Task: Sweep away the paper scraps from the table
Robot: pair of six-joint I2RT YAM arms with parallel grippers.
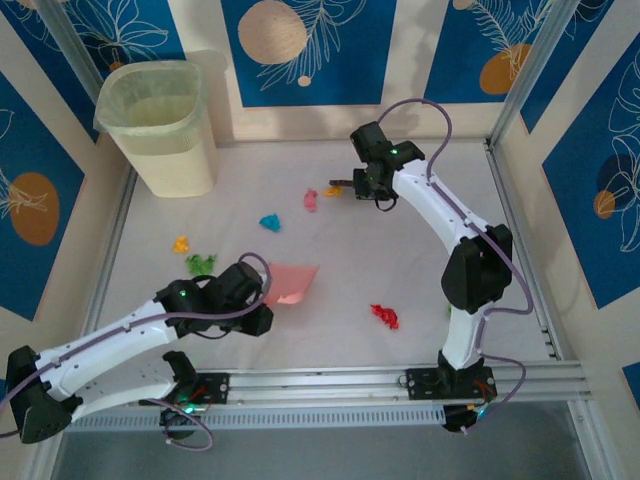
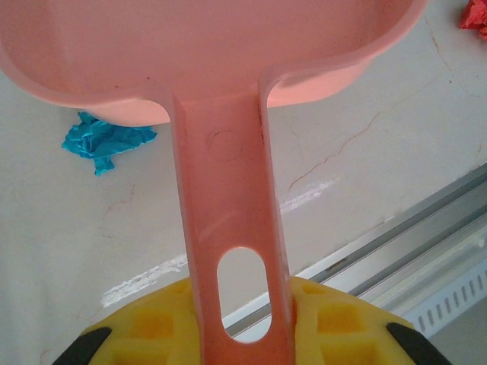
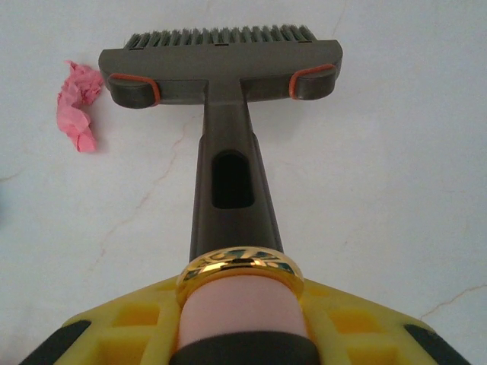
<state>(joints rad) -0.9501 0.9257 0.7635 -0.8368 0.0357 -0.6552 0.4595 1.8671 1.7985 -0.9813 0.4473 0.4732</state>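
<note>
Pale tabletop point(image 1: 400, 270) walled by blue-and-beige panels, with paper scraps point(image 1: 310, 200) strewn across its left and middle.

At the far left stands a translucent bin point(image 1: 160, 125). My left gripper point(image 2: 242, 334) is clamped on the handle of a pink dustpan point(image 2: 190, 46). Its long axis runs straight out from my fingers, and in the top view the pan mouth faces right, toward the middle of the tabletop. A cyan scrap point(image 2: 103, 141) shows just past its rim. My right gripper point(image 3: 240, 319) pinches a dark brush point(image 3: 224, 68), its handle pointing left across the far side, its head crosswise and its bristles facing away from me. A pink scrap point(image 3: 76, 114) lies near the head's left end, not touching. A red scrap point(image 1: 384, 316) sits alone at near right, and a green scrap point(image 1: 200, 264) and an orange scrap point(image 1: 181, 243) lie by my left arm.
</note>
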